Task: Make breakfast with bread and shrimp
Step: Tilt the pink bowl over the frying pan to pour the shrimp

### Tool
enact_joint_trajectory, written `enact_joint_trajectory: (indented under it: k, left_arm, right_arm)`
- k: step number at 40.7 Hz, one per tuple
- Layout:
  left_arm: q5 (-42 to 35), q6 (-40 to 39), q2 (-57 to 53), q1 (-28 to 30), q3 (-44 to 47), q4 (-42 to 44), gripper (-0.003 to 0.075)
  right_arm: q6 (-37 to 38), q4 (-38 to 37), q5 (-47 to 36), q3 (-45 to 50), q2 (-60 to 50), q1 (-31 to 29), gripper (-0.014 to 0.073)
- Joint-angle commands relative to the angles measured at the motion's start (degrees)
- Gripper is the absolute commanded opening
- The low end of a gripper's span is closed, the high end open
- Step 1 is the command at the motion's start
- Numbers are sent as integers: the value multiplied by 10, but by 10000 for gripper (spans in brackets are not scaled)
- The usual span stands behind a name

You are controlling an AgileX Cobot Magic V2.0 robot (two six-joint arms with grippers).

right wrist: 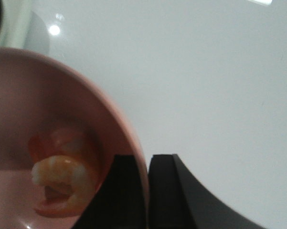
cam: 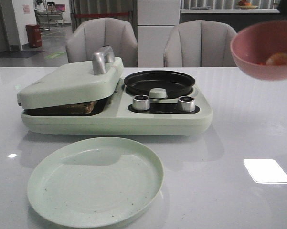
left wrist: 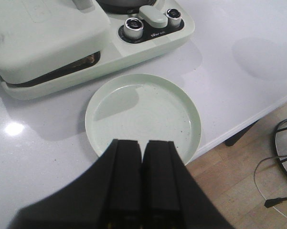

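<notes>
Breakfast maker [cam: 86, 121]: pale mint green; knobs [cam: 141, 101] silver, pan [cam: 159, 82] black. Plate [cam: 95, 180]: pale green with fine dark specks. Bowl [cam: 265, 50]: pink. Shrimp [right wrist: 62, 179]: orange-pink and white. Worktop [cam: 248, 138]: glossy white. Claw fingers [left wrist: 126, 176]: black.

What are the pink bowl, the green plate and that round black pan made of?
The pink bowl looks like matte plastic: thin rim, soft dull sheen. The green plate seems speckled plastic or melamine, smooth with faint glare, though glazed ceramic is possible. The black pan appears to be metal with a dark nonstick coating, showing a slight gloss on its rim.
</notes>
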Motion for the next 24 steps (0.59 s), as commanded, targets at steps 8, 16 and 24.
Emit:
enact_joint_trajectory:
  k: [8,16,24]
  left_arm:
    - [-35,-5,-1,-5,-16,-15,102]
    - [-35,-5,-1,-5,-16,-15,102]
    - [-35,-5,-1,-5,-16,-15,102]
  right_arm:
    - [137,-269,29,-146,2,147,45]
    - [212,-449,35,-203,71,237,45]
    - [309,-672,74,-244,169,285,45]
